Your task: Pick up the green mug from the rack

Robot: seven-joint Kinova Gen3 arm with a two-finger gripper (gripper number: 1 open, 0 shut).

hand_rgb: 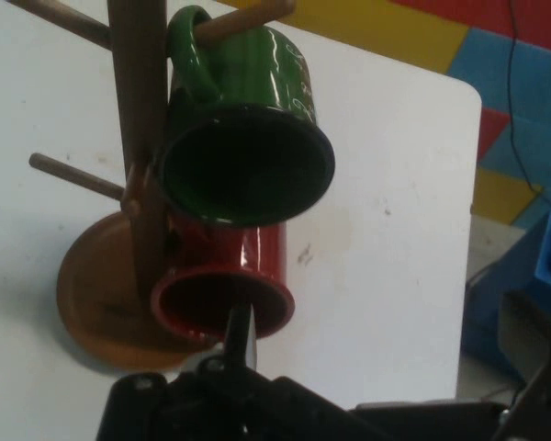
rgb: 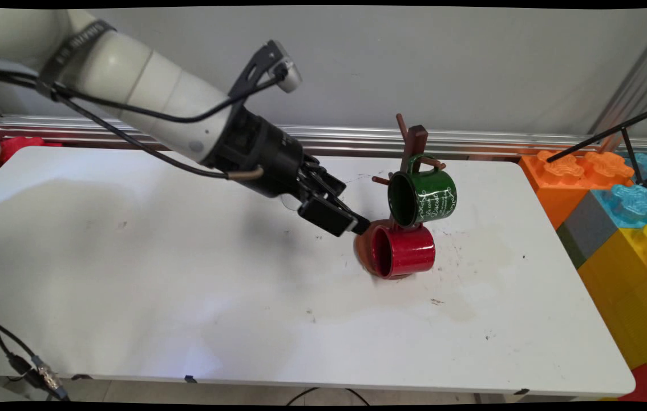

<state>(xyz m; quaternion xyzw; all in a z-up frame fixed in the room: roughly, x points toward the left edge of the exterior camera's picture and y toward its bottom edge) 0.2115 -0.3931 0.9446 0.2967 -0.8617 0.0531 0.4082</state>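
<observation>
I see my black two-finger gripper (rgb: pixel 352 224) spread wide, one fingertip (hand_rgb: pixel 240 333) at the rim of the glossy red mug (rgb: pixel 402 251), which hangs low on the brown wooden mug tree (rgb: pixel 413 144). A green enamel mug (rgb: pixel 421 197) hangs just above it, over the white table (rgb: pixel 186 285).

white table (rgb: pixel 186 297), wooden mug tree (rgb: pixel 412 149)

From above the near side we look down across the desk (rgb: pixel 129 274) toward the wall behind it. From the hand camera we look along the gripper (hand_rgb: pixel 243 344), close to the wooden mug tree (hand_rgb: pixel 138 138). Both views share the green mug (rgb: pixel 423 197), red mug (rgb: pixel 403 251) and tree.
</observation>
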